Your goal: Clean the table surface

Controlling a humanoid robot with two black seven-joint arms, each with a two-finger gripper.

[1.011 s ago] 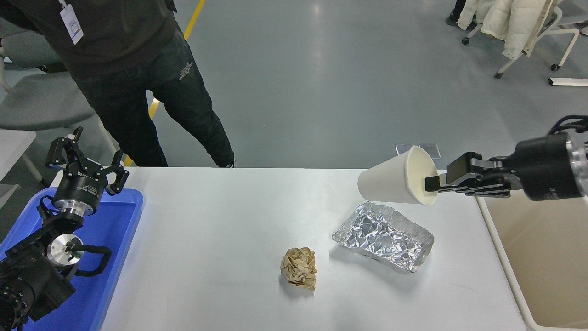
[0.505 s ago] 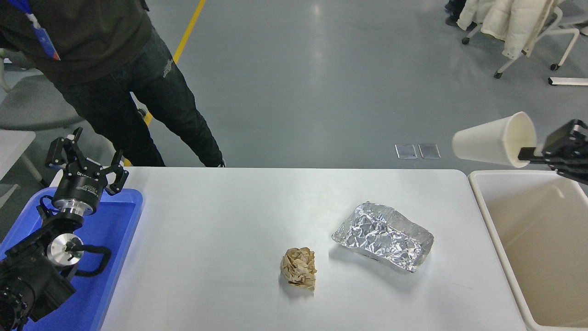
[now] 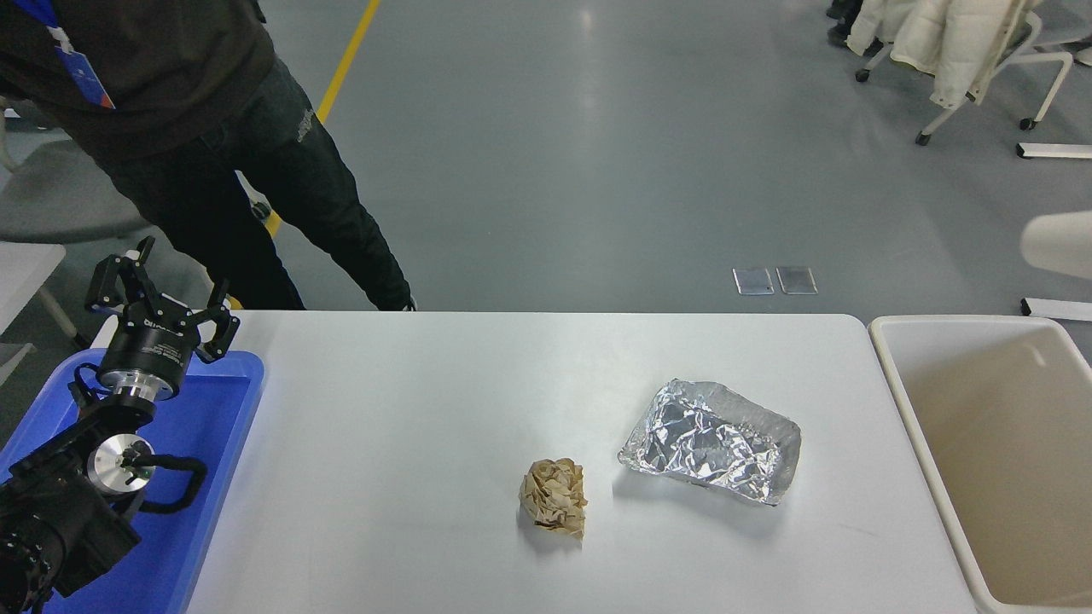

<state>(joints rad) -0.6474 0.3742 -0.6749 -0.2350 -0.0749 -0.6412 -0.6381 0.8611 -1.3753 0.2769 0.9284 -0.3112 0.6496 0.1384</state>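
Filling most of the view: white table surface (image 3: 409, 443), smooth and wide, with round corners. Near its middle, toward the front: small ball of crumpled brown paper (image 3: 554, 497). Just to the right of that, not touching: crinkled shiny foil tray (image 3: 712, 442), lying flat. Hanging off the left edge of the table: blue tray (image 3: 223, 443). Standing beside the right edge: big beige bin (image 3: 990, 443). Parked over the blue tray at the lower left: left gripper (image 3: 162, 298), pointing level toward the back, fingers spread wide, holding nothing. No right gripper in sight. Poking in at the right edge, above the bin: part of a white paper cup (image 3: 1058, 245); can't tell what holds it. Beyond the table: gray shiny floor (image 3: 597, 153) with a yellow line (image 3: 350, 44). Standing at the far left corner: person in dark clothes (image 3: 196, 128). Far back on the right: rolling chair with a pale coat (image 3: 947, 43) over it.
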